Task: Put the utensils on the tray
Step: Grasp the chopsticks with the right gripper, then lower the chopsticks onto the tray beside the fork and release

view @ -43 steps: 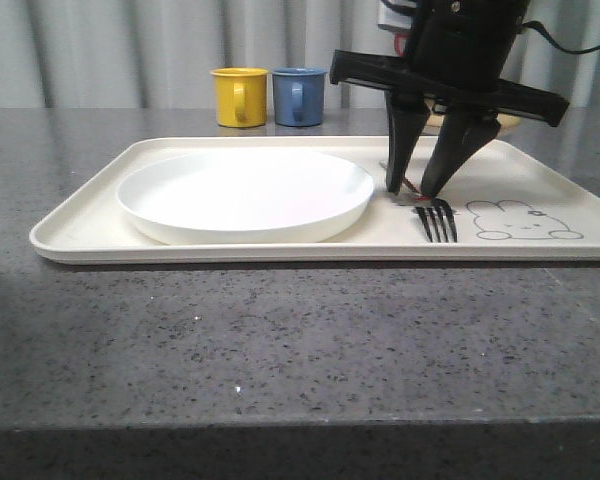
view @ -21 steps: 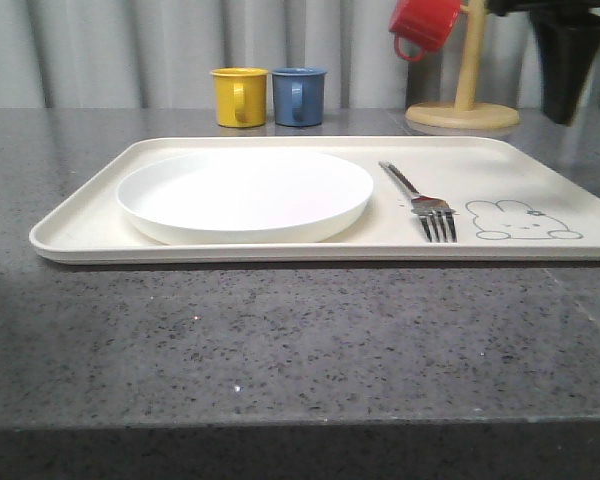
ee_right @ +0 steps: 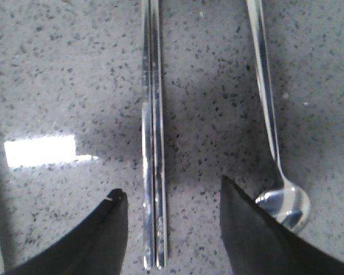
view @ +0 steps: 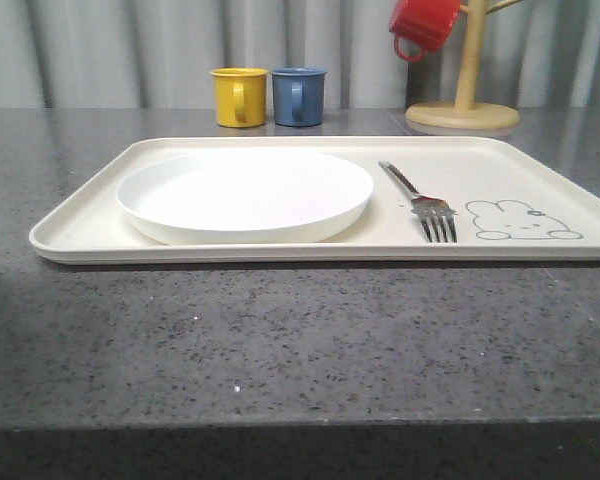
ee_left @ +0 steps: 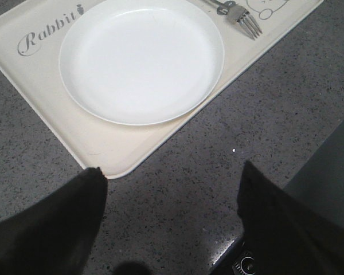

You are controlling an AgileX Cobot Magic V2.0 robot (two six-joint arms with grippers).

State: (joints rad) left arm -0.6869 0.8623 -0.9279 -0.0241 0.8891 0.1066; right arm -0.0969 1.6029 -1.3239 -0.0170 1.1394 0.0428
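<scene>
The cream tray (view: 90, 210) holds a round white plate (view: 245, 192) on its left half and a silver fork (view: 425, 205) beside the grey rabbit drawing (view: 520, 220). In the left wrist view the plate (ee_left: 140, 57), fork (ee_left: 243, 17) and tray (ee_left: 34, 86) lie beyond my left gripper (ee_left: 172, 177), which is open over bare counter off the tray's corner. In the right wrist view a pair of silver chopsticks (ee_right: 152, 137) lies side by side on the speckled counter, between the spread fingers of my open right gripper (ee_right: 172, 197). A silver spoon (ee_right: 272, 143) lies beside them, its bowl next to one finger.
A yellow mug (view: 239, 96) and a blue mug (view: 299, 95) stand behind the tray. A red mug (view: 425, 25) hangs on a wooden mug stand (view: 465, 100) at the back right. The grey speckled counter (view: 280, 340) stretches in front of the tray.
The right arm, which stood over the fork on the tray a second ago, has risen and left the front view to the right. The fork stays lying on the tray.
</scene>
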